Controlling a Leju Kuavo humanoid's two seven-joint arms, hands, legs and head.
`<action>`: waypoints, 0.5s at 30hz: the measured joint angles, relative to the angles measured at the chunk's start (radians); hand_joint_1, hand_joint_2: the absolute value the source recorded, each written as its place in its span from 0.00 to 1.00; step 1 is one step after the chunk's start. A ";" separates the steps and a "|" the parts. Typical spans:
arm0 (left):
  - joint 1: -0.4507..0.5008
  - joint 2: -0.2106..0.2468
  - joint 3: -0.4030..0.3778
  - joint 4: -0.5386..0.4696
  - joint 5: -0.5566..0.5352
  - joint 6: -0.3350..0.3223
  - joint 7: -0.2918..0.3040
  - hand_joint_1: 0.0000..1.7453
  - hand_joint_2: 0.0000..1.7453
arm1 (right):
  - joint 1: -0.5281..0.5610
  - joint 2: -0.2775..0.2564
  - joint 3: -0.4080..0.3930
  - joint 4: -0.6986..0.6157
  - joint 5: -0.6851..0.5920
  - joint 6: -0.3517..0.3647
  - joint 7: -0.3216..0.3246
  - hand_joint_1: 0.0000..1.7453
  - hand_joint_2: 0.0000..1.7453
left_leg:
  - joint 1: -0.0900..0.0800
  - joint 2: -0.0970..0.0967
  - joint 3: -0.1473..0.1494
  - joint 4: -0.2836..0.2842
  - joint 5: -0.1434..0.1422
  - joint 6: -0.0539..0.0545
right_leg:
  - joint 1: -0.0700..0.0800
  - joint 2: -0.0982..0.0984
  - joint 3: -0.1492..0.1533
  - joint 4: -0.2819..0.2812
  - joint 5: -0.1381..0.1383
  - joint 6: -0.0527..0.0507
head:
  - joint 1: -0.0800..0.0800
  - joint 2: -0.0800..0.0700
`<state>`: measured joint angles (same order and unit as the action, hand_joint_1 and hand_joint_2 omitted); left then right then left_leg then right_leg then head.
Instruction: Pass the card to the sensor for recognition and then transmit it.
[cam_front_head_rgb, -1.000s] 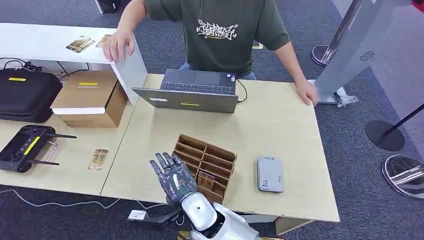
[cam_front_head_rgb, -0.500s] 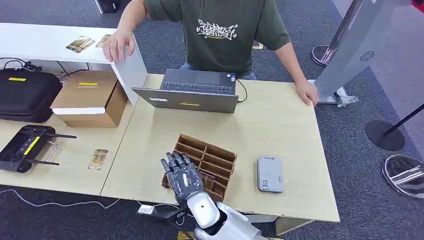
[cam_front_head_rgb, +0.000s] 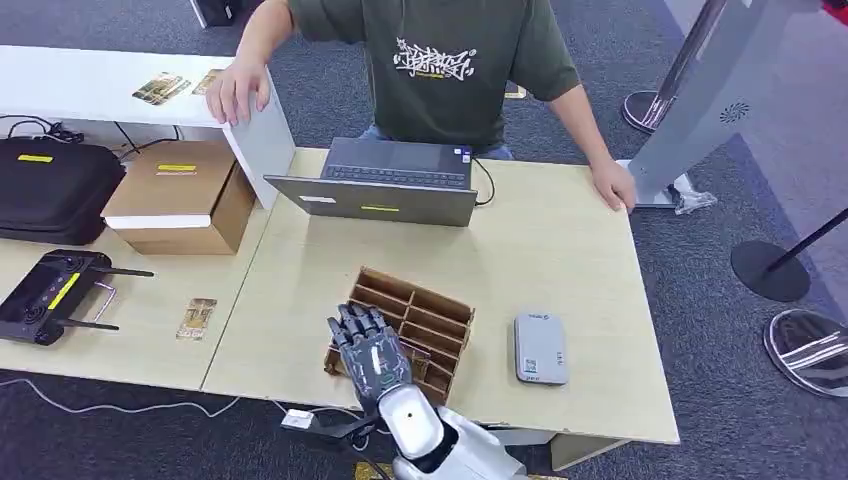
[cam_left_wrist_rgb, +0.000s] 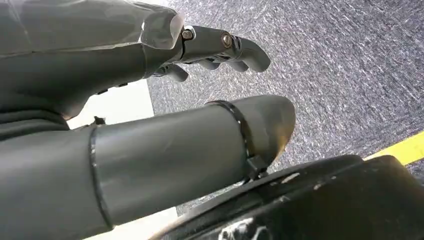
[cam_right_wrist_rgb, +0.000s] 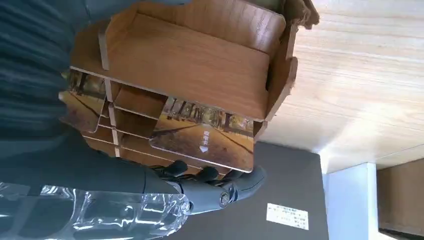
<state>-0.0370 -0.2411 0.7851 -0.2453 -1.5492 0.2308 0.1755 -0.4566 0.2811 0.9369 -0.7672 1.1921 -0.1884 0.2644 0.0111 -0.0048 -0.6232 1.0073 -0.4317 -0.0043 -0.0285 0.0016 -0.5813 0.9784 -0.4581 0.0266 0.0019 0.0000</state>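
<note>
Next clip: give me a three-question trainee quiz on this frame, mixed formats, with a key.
1. True or false: the right hand is over the wooden organizer.
2. Which lies nearer the laptop: the grey card reader or the organizer?
3. Multiple choice: the card in the right wrist view is (a) lying flat on the table, (b) standing in an organizer slot, (c) on the reader.

Key: 1 true; 2 the organizer; 3 b.

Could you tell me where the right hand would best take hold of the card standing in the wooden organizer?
Probably by the card's exposed edge sticking out past the wooden organizer's divider, pinched across its thin faces. The right hand should come from the organizer's open side, since dividers enclose the rest.
</note>
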 joint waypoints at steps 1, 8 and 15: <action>0.000 0.000 0.000 0.000 0.000 0.000 0.001 0.00 0.00 | 0.004 -0.002 -0.006 -0.006 0.002 0.000 0.001 0.00 1.00 | 0.000 0.000 0.000 0.000 0.000 0.000 | 0.000 0.000 0.000 0.000 0.000 0.000 | 0.000 0.000; 0.000 0.000 -0.005 0.000 0.000 0.000 0.012 0.00 0.00 | 0.034 -0.023 -0.040 -0.074 0.024 0.002 0.019 0.00 1.00 | 0.000 0.000 0.000 0.000 0.000 0.000 | 0.000 0.000 0.000 0.000 0.000 0.000 | 0.000 0.000; 0.001 0.001 -0.028 0.000 0.000 -0.003 0.020 0.00 0.00 | 0.063 -0.052 -0.062 -0.176 0.035 0.028 0.032 0.00 1.00 | 0.000 0.000 0.000 0.000 0.000 0.000 | 0.000 0.000 0.000 0.000 0.000 0.000 | 0.000 0.000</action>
<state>-0.0364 -0.2399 0.7572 -0.2453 -1.5496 0.2281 0.1953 -0.3935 0.2293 0.8747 -0.9427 1.2268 -0.1602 0.2964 0.0112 -0.0046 -0.6231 1.0074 -0.4317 -0.0043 -0.0284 0.0021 -0.5815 0.9784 -0.4580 0.0266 0.0019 0.0000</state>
